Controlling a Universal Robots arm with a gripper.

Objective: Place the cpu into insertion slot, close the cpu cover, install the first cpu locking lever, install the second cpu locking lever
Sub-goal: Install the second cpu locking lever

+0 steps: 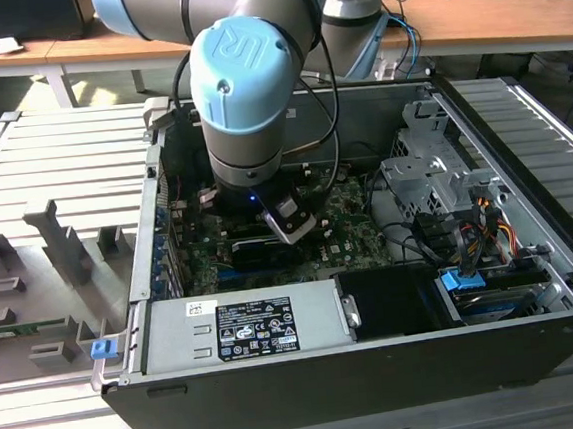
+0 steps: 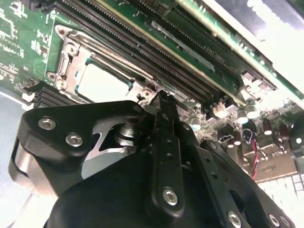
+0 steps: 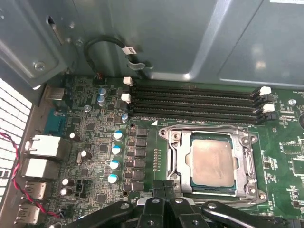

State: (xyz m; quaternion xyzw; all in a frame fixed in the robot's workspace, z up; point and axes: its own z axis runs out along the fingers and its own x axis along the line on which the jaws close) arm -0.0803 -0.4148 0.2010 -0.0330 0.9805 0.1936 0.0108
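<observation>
The cpu (image 3: 212,163), a pale silvery square chip, lies flat in the insertion slot (image 3: 166,135) on the green board. The cpu cover (image 3: 184,164), a thin silver frame, lies down around the chip, which shows through its window. My gripper (image 3: 162,186) is shut, with its black fingertips pressed together just off one corner of the socket; I see nothing between them. The second wrist view looks past the gripper (image 2: 161,95) to the cpu (image 2: 102,85) beyond its tip. In the exterior view the arm's wrist (image 1: 241,98) reaches down into the open computer case over the board.
Black memory slots (image 3: 194,102) run along one side of the socket, and capacitors (image 3: 114,164) stand on another. Grey case wall (image 3: 166,38) rises behind the board. A power supply (image 1: 241,329), drive cage (image 1: 434,176) and cables (image 1: 468,229) crowd the case. Grey fixtures (image 1: 49,255) sit at the exterior view's left.
</observation>
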